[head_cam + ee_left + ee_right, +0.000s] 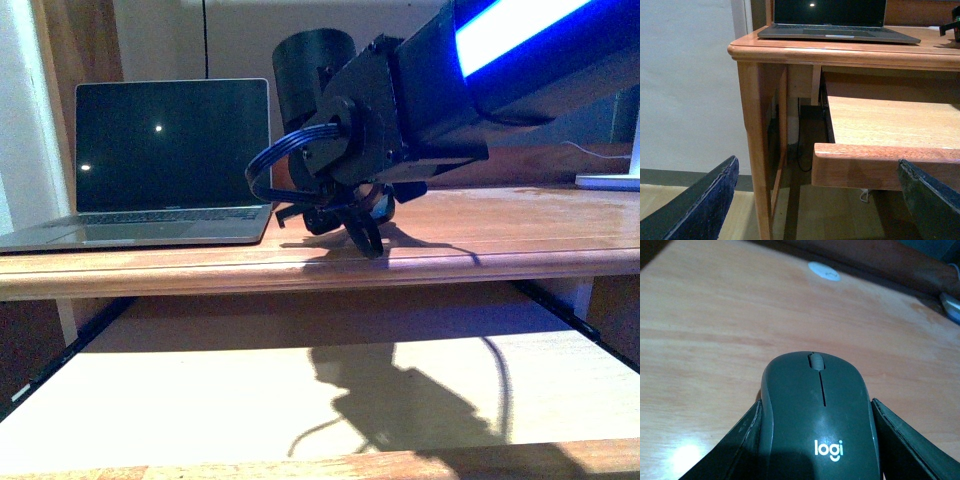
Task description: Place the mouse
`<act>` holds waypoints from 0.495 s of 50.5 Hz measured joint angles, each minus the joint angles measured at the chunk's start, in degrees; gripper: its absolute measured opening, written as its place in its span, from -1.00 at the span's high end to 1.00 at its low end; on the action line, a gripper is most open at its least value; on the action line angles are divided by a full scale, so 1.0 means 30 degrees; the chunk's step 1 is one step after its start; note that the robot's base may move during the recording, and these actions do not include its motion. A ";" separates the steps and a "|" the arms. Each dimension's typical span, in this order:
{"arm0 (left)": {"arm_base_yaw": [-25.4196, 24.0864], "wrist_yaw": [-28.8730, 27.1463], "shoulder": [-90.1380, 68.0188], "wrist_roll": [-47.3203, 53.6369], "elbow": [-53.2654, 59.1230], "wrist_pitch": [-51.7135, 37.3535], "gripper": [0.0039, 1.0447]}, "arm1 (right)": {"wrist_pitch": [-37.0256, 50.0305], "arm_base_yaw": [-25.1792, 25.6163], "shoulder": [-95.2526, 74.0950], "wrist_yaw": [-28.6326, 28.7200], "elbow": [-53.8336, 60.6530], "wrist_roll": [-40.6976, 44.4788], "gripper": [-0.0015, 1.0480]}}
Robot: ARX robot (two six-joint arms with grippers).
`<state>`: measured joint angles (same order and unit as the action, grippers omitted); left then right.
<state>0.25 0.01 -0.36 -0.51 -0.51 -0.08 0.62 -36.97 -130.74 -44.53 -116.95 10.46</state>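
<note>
So the right gripper (pixel 816 405) is clamped on the small dark grey matte dome-shaped mouse (pixel 816 385). There's one black finger (pixel 740 445) snug against each side, and the scroll wheel + white "logi" logo face up in the right wrist cam. The mouse is down low at the light brown wooden desk top (pixel 520 225), a bit to the right of the open silver laptop w/ black screen (pixel 170 150) and apart from it. Can't tell if the underside is actually resting on the wood or just above it, bc the arm blocks the mouse in the front view. A small white round disc (pixel 823 271) lies on the desk beyond the mouse, well apart from it.

The left gripper (pixel 817 162) is spread wide w/ nothing between its fingers. It hangs below desk level near the front left leg, facing the pulled-out wooden tray (pixel 890 120) under the desk top.
</note>
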 joint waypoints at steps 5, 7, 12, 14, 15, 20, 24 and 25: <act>0.0000 0.0000 0.0000 0.0000 0.0000 0.0000 -0.86 | -0.0138 0.0066 -0.0466 0.0036 -0.0291 -0.0051 -0.08; 0.0000 0.0000 0.0000 0.0000 0.0000 0.0000 -0.86 | -0.0175 0.0066 -0.0466 0.0138 -0.0328 -0.0138 -0.23; 0.0000 -0.0007 0.0000 0.0000 0.0000 0.0000 -0.86 | -0.0299 0.0066 -0.0466 0.0270 -0.0357 -0.0532 -0.45; 0.0000 0.0000 0.0000 0.0000 0.0000 0.0000 -0.86 | -0.0146 0.0087 -0.0444 0.0284 -0.0321 -0.0787 -0.58; 0.0000 0.0000 0.0000 0.0000 0.0000 0.0000 -0.86 | -0.0073 0.0095 -0.0437 0.0299 -0.0291 -0.0816 -0.61; 0.0000 0.0000 0.0000 0.0000 0.0000 0.0000 -0.86 | 0.0867 0.0219 -0.0102 0.0648 0.0386 -0.1056 -0.86; 0.0000 0.0000 0.0000 0.0000 0.0000 0.0000 -0.86 | 0.1588 0.0415 0.0495 0.1180 0.1326 -0.1297 -0.86; 0.0000 0.0000 0.0000 0.0000 0.0000 0.0000 -0.86 | 0.1770 0.0452 0.0729 0.1355 0.1617 -0.1370 -0.85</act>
<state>0.25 0.01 -0.36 -0.51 -0.51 -0.08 5.93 -35.62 -128.55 -40.47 -112.09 6.35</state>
